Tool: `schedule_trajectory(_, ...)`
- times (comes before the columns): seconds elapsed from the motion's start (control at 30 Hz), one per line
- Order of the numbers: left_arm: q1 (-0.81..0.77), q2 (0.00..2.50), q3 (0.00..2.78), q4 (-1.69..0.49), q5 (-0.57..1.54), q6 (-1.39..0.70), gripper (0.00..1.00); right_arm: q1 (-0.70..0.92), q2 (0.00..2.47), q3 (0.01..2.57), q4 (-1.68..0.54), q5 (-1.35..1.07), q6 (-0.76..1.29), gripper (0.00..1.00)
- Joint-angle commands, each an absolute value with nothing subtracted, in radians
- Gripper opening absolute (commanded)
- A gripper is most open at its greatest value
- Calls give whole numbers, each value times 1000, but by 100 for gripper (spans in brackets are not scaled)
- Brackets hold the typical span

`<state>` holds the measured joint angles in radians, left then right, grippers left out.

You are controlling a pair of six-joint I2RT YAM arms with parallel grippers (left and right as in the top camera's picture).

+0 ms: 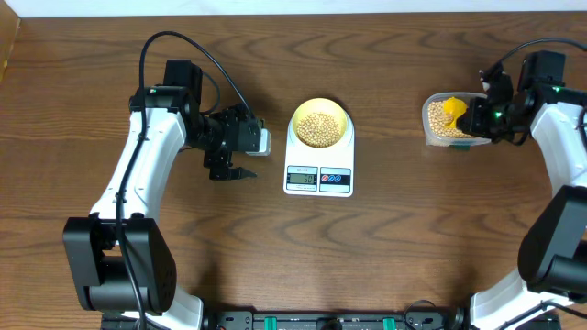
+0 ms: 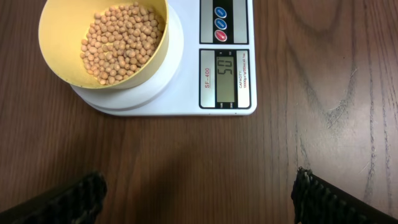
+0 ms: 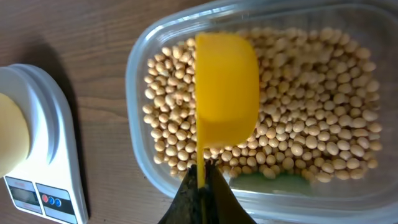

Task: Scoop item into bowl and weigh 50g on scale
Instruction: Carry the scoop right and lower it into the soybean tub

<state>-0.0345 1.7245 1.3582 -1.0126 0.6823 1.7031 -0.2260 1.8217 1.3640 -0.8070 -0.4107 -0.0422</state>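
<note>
Now, the table [image 1: 394, 257] carries one scale [image 2: 186, 62] midway along, nearer its far edge, its display seeming to read fifty. One clear container [image 3: 135, 81] sits toward the far right corner and one bowl [image 2: 62, 37] rests on the scale. There is one yellow scoop [image 3: 227, 87], and beans [image 2: 118, 40] beyond counting in both bowl and container. The right gripper [image 3: 200, 180] pinches the scoop's handle above the container. The left gripper [image 2: 199, 199] stands wide and empty left of the scale. Probably best to lay the scoop gently into the container, clear of the scale.
</note>
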Motion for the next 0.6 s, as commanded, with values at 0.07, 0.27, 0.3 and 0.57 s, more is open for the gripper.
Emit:
schedule_trajectory(0.07,-37,1724,1359,-1015,699,1716,98,-223,1823,1375,-793,-383,-39,24)
schedule_trajectory(0.27,-37,1724,1359,-1015,698,1716,98,-231,1786,1401,-766,-358,-42,42)
schedule_trajectory(0.3,-37,1724,1359,-1015,698,1717,98,-232,1780,1411,-766,-332,-42,48)
schedule_trajectory(0.57,-37,1724,1359,-1015,698,1716,97,-233,1764,1451,-741,-148,-42,81)
